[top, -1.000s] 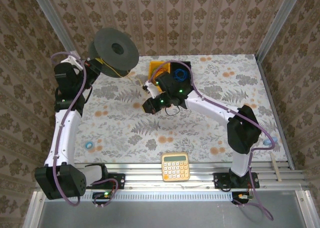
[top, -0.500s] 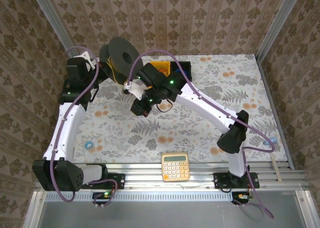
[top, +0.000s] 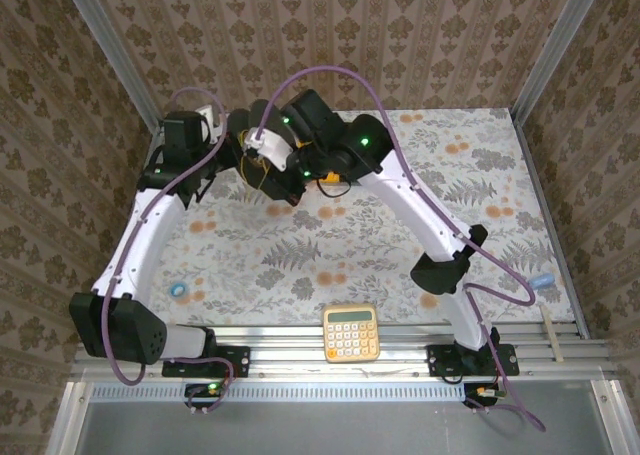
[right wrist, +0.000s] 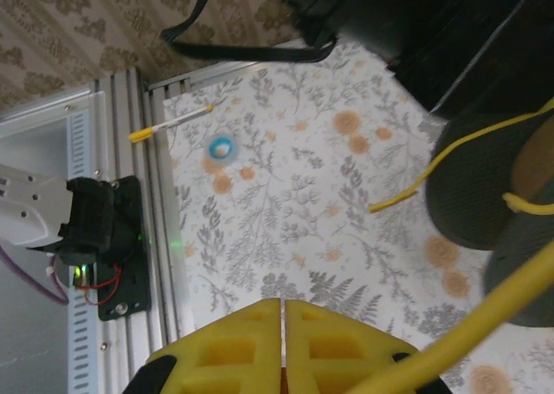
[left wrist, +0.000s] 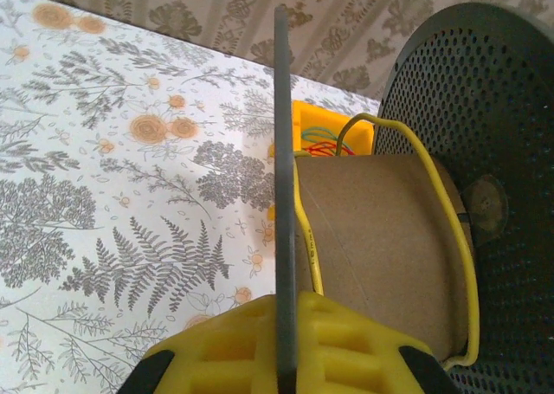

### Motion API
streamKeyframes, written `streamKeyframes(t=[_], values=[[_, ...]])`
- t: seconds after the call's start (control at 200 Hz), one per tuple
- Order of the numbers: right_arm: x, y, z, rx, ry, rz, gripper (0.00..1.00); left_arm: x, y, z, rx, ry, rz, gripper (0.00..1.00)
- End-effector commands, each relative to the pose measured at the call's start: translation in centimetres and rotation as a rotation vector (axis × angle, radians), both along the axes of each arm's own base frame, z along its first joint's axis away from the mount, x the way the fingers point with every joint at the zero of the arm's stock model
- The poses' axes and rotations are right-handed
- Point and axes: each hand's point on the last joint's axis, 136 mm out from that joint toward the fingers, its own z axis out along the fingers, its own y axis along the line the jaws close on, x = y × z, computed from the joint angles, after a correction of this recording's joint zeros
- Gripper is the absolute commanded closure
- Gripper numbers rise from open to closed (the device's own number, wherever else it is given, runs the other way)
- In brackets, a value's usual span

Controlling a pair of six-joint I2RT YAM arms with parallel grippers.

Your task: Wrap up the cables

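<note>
With our left gripper (left wrist: 284,312) clamped on the rim of the black, cardboard-cored spool (left wrist: 372,238) and our right gripper (right wrist: 282,320) pinching the thin yellow cord (right wrist: 485,312), we should wind taut, even turns.

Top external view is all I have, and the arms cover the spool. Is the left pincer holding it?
Observer: Yes. The left pincer is shut on the edge of the near flange of the spool.
Operator: Any cord wound on yet?
Observer: Two strands of yellow cord cross the cardboard core.
Operator: And the right pincer?
Observer: The right pincer is shut, apparently pinching the cord, which leads off toward the spool.
</note>
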Motion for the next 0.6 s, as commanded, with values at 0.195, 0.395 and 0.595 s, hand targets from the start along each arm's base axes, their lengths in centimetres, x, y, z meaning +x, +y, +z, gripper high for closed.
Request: streamKeyframes(t=[0.195,0.395,0.595], values=[[5.2,-1.6,0.5,0.066,-0.025,-0.077,1.0,-2.3,-4.2,-0.5,0.253,0.002,-0.286,1.0],[8.9,-3.6,-2.0,0.066,0.029,-0.162,1.0,-3.3,-4.5,-3.1,0.288,0.063,-0.356,1.0],[13.6,-7.0,-4.9,0.101,0.084,-0.279,1.0,-4.3,-5.1,-4.2,0.309,0.089,-0.439,1.0]])
